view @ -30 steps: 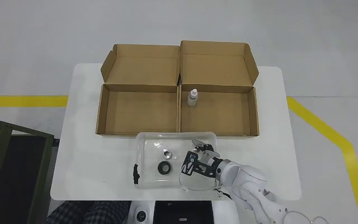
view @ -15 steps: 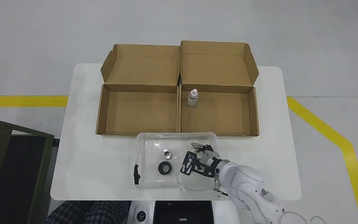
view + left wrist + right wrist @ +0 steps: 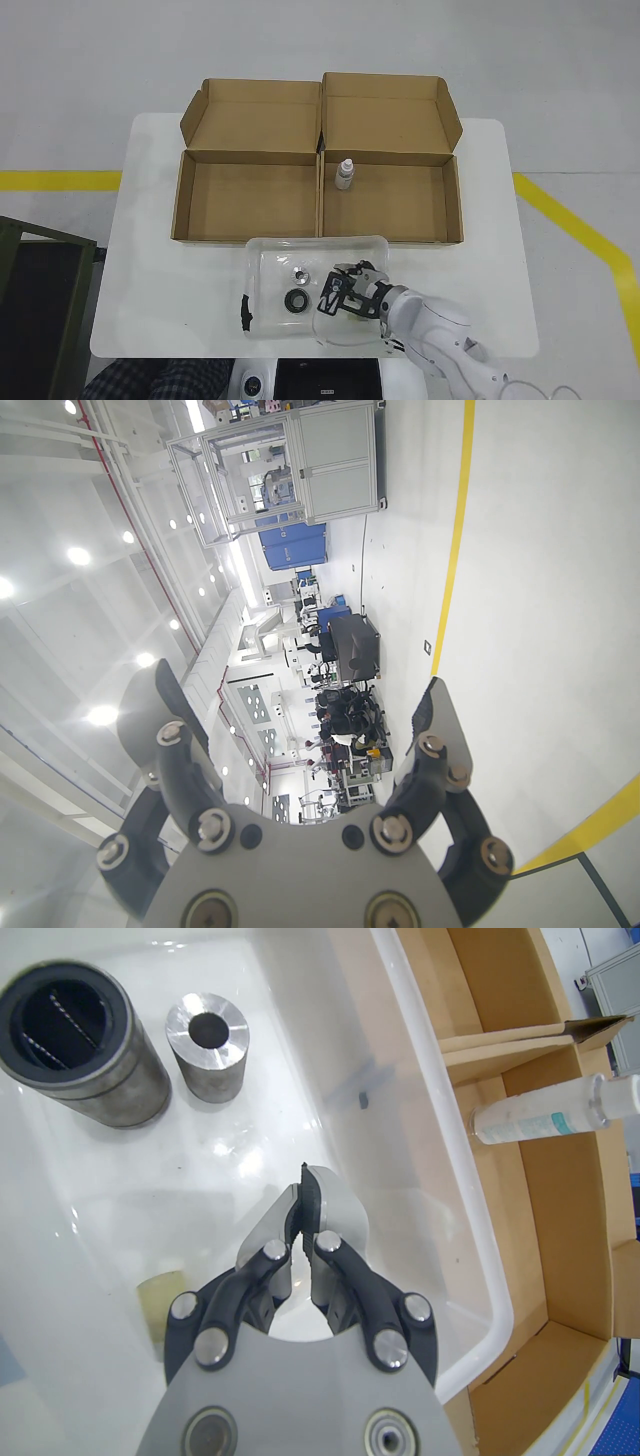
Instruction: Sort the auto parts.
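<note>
Right tool (image 3: pixel 328 292), pinched closed on nothing, creeps left inside tray (image 3: pixel 262 248) at lower centre, nearing bearing (image 3: pixel 294 299) (must open before any pick). Left tool (image 3: pixel 297 677) spread open, empty.

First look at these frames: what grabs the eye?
Two upright metal parts stand in the clear plastic tray: a large dark-bored steel sleeve and, beside it, a smaller silver cylinder. The right hand is shut over the tray floor, close to them but holding nothing. Behind the tray, a small white bottle stands alone in one of two open brown cardboard boxes.
</note>
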